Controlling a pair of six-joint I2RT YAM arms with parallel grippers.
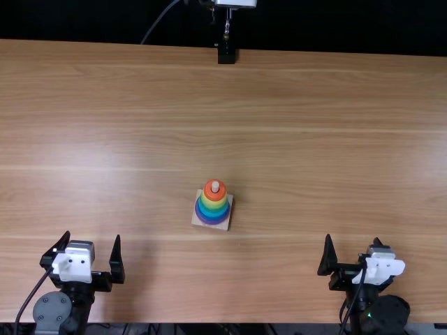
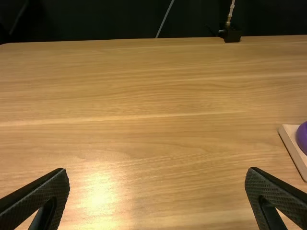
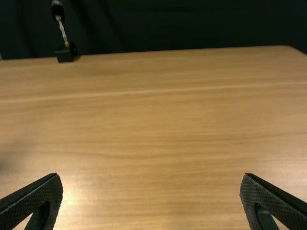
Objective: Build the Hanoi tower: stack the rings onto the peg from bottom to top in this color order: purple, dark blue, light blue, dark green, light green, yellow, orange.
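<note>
Tabletop (image 1: 314, 105): top view shows stacked rings (image 1: 214, 201), left wrist view a purple ring (image 2: 302, 137); left hand (image 1: 93, 236), right hand (image 1: 353, 238) wide.

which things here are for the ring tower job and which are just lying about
For the job:
- stacked rings
- peg
- wooden base
- left gripper
- right gripper

Not for it:
- black stand at the far edge
- cable behind the table

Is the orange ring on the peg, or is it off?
On: the orange ring encircles the peg, whose pale tip stands through it.
</note>
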